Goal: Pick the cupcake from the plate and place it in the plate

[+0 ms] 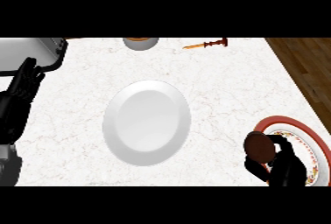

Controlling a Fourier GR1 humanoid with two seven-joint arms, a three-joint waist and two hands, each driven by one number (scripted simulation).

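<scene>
Broadly, I read the scene from largest to smallest. Marble counter (pixel 226 78): it carries everything, with a wooden floor strip past its right edge. White plate (pixel 146 122): bare, at the counter's centre, and in my judgement the target. Red-rimmed patterned plate (pixel 304 131): at the right edge, partly hidden by my right arm. Left hand (pixel 22 89): at the left edge, fingers straight and spread, resting and holding nothing. Right hand (pixel 275 164): fingers and thumb curled round the cupcake (pixel 258 146), pinching it. The cupcake, a dark brown rounded shape, sits at the patterned plate's left rim, between that plate and the white one. I cannot tell whether it is clear of the plate. Its outline looks slightly taller than wide, long axis running up the view; which end is the top I cannot tell. Step in hand, as I judge it: grasp made, carry beginning. The next move calls for travel leftward over the white plate, then lowering and release.
</scene>
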